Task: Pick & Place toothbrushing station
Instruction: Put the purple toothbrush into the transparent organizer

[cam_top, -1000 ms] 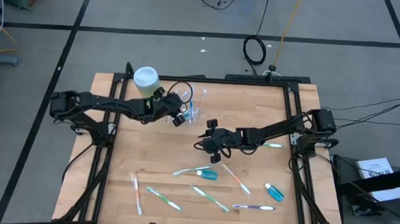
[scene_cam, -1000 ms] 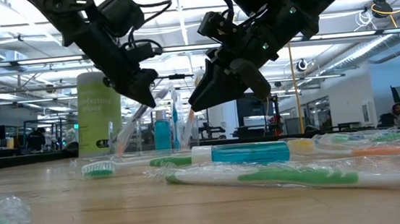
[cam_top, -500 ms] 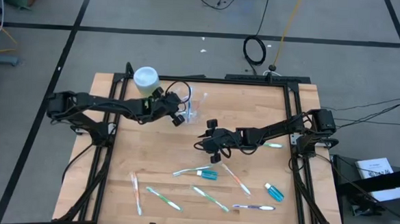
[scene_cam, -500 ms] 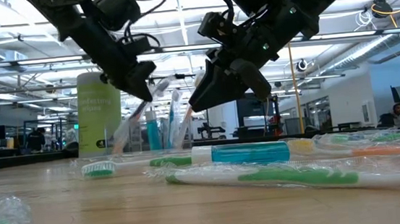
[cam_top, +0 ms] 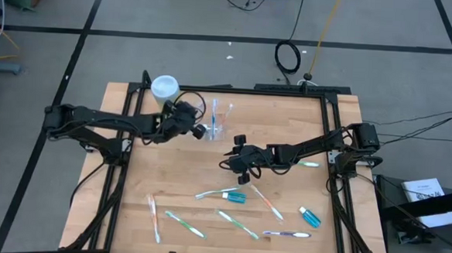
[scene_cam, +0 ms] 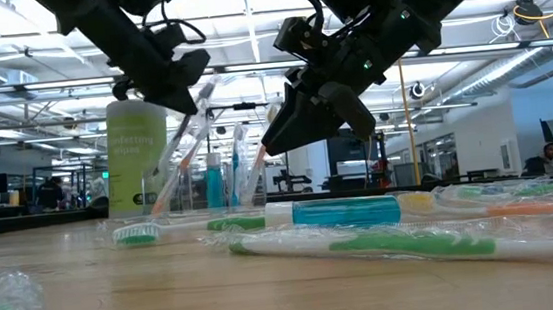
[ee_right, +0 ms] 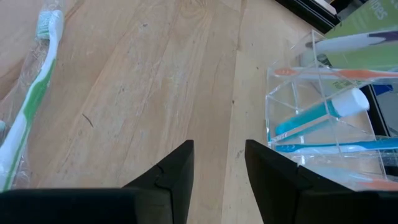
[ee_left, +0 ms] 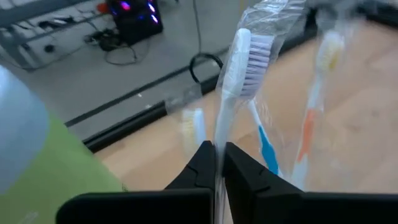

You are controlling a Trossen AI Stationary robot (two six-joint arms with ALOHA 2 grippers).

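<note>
Left claw (ee_left: 217,163) pinches a wrapped white brush (ee_left: 231,93), cup (cam_top: 219,122) just ahead | right claw (ee_right: 217,163) waits wide | you risk the wrap snagging the rim, tipping the cup.

A clear cup (cam_top: 218,122) stands upright near the table's far edge, holding a blue paste tube (ee_right: 314,117), two orange brushes and a blue brush, all leaning. A white brush (ee_left: 239,74) in clear wrap is pinched between the left gripper's (ee_left: 217,155) closed fingers just beside the cup. More wrapped brushes (cam_top: 184,223) with green, white and pink handles lie flat across the near half, with two blue tubes (cam_top: 310,217) among them.
</note>
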